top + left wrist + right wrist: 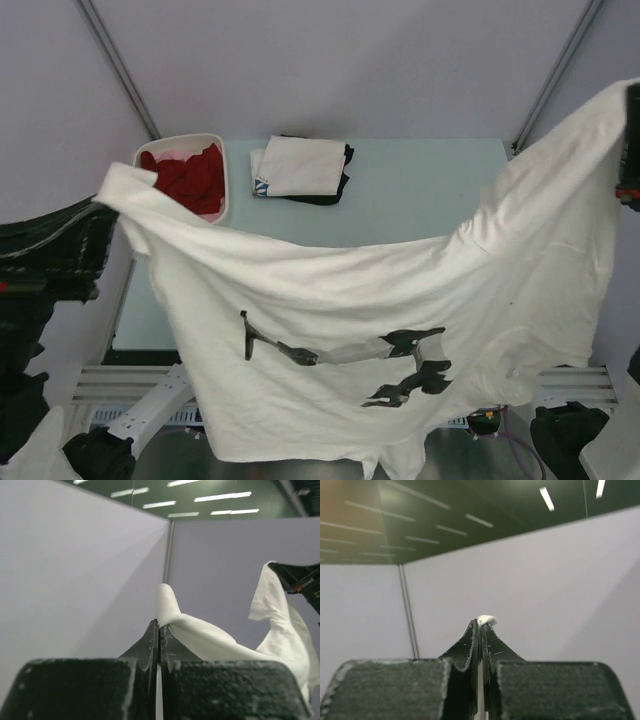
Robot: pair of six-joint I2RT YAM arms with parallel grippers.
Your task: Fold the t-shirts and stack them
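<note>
While both pairs of fingers pinch it closed, left [159, 630] and right [481, 625], the cream-white t-shirt [330, 330] hangs stretched between them above the desk [420, 190].

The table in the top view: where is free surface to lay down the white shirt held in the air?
The table is bare right of the folded stack, up to its right edge. The back left is crowded: the basin with the dark red shirt sits beside the stack. The hanging white shirt hides the near part.
</note>
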